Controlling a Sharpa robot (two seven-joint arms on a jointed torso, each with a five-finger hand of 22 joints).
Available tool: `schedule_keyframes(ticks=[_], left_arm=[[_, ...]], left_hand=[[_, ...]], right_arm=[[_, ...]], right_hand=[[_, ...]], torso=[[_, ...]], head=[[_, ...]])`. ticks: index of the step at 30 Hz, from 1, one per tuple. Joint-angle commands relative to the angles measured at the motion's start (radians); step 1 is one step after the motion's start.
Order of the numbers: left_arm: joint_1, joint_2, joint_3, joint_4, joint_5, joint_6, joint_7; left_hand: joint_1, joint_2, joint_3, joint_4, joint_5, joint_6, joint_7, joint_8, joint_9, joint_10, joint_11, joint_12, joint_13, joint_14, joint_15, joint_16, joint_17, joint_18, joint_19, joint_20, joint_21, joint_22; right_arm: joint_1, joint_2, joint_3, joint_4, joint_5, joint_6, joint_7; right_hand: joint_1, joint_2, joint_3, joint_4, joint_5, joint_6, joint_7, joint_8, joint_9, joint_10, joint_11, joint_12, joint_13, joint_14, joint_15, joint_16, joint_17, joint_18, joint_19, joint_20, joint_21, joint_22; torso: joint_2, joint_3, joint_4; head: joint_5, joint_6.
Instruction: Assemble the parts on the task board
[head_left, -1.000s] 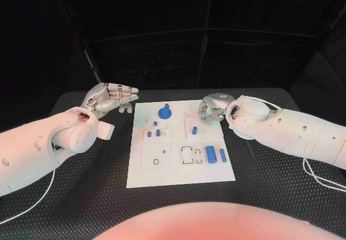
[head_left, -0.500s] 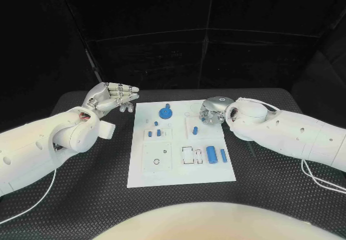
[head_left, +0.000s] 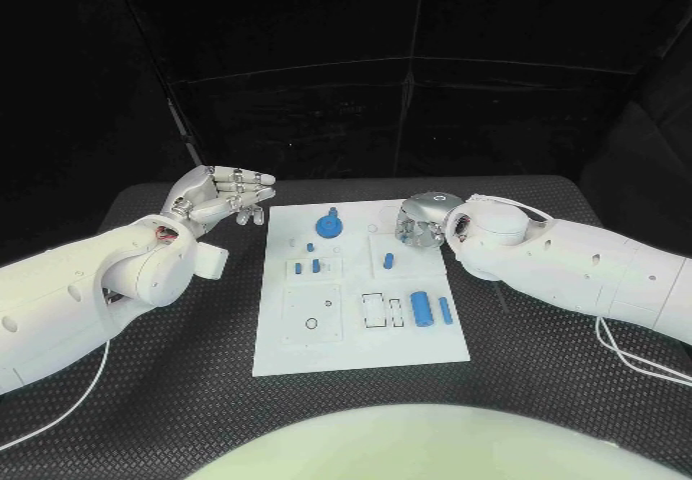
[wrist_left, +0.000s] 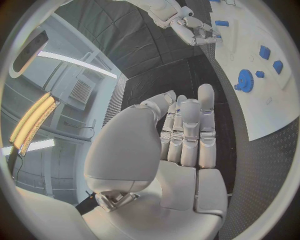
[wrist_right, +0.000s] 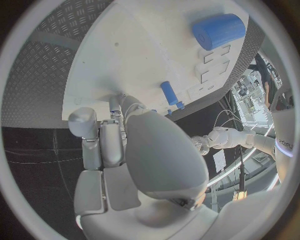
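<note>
Left hand beside task board (head_left: 361, 340), empty; right hand over its far right part, holding a small blue part.

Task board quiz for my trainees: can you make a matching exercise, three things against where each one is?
Things:
1. blue gear
2. big blue cylinder
3. left hand

Places:
A. off the board, raised over the black table
B. far end of the board, near the middle
C. near right part of the board

Pairs: 1-B, 2-C, 3-A
</note>
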Motion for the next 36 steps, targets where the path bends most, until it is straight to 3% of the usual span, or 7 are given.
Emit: schedule_keyframes(ticks=[1,4,11,27,36], left_arm=[[0.001,0.001,0.001,0.000,0.008,-0.002,0.018],[0.001,0.001,0.001,0.000,0.008,-0.001,0.017],[0.001,0.000,0.001,-0.001,0.008,0.000,0.015],[-0.001,0.000,0.001,-0.004,0.008,0.004,0.011],[-0.001,0.004,0.001,-0.003,0.008,0.006,0.009]], left_hand=[[-0.001,0.007,-0.001,-0.005,-0.004,-0.001,0.006,-0.005,-0.002,-0.007,0.004,0.007,0.001,-0.009,0.003,-0.007,-0.004,0.012,-0.006,-0.001,-0.006,-0.002],[-0.001,0.008,-0.001,-0.006,-0.004,-0.003,0.007,-0.006,-0.002,-0.010,0.005,0.007,0.001,-0.010,0.004,-0.008,-0.005,0.012,-0.007,-0.001,-0.007,-0.002],[-0.001,0.008,-0.002,-0.006,-0.004,-0.004,0.008,-0.007,-0.003,-0.012,0.006,0.007,0.001,-0.012,0.005,-0.011,-0.009,0.012,-0.007,0.000,-0.008,-0.003],[-0.002,0.009,-0.004,-0.008,-0.004,-0.009,0.011,-0.011,-0.004,-0.020,0.010,0.008,0.002,-0.019,0.008,-0.018,-0.020,0.011,-0.009,0.002,-0.012,-0.005],[-0.002,0.009,-0.005,-0.008,-0.004,-0.010,0.012,-0.011,-0.005,-0.021,0.010,0.009,0.002,-0.020,0.008,-0.019,-0.022,0.011,-0.010,0.002,-0.013,-0.005]], right_arm=[[-0.006,0.003,-0.004,-0.002,-0.021,-0.021,-0.023],[-0.006,0.002,-0.004,0.004,-0.027,-0.049,-0.029],[-0.006,-0.021,-0.004,0.047,-0.028,-0.092,-0.032],[-0.006,-0.094,0.000,0.207,-0.009,-0.185,-0.044],[-0.006,-0.060,0.001,0.275,0.021,-0.179,-0.030]], right_hand=[[-0.024,-0.010,0.039,-0.011,-0.007,0.008,0.003,-0.005,0.001,0.010,0.000,-0.009,-0.006,0.040,-0.006,0.005,-0.002,-0.006,0.004,0.000,0.006,0.004],[-0.056,-0.027,0.101,-0.034,-0.008,0.014,0.003,-0.012,0.001,0.021,0.001,-0.021,-0.012,0.040,-0.005,0.004,-0.005,-0.007,0.005,0.001,0.013,0.012],[-0.101,-0.047,0.163,-0.067,-0.007,0.021,0.004,-0.018,0.002,0.032,-0.001,-0.033,-0.014,0.040,-0.006,-0.001,-0.016,-0.007,0.008,0.000,0.021,0.022],[-0.128,-0.059,0.181,-0.080,-0.009,0.024,0.004,-0.020,0.002,0.034,-0.001,-0.039,-0.014,0.040,-0.006,-0.003,-0.021,-0.010,0.014,0.001,0.029,0.035],[-0.138,-0.060,0.186,-0.083,-0.012,0.025,0.004,-0.021,0.002,0.035,0.000,-0.041,-0.014,0.041,-0.006,-0.001,-0.020,-0.010,0.015,0.001,0.031,0.038]], torso=[[0.000,0.0001,-0.0003],[-0.001,0.0006,-0.0003],[-0.001,0.0007,-0.0006],[-0.001,-0.0002,0.0016],[0.000,-0.0009,0.0012]], head=[[-0.001,0.000],[0.000,0.000],[-0.001,0.000],[0.002,0.000],[0.024,0.000]])
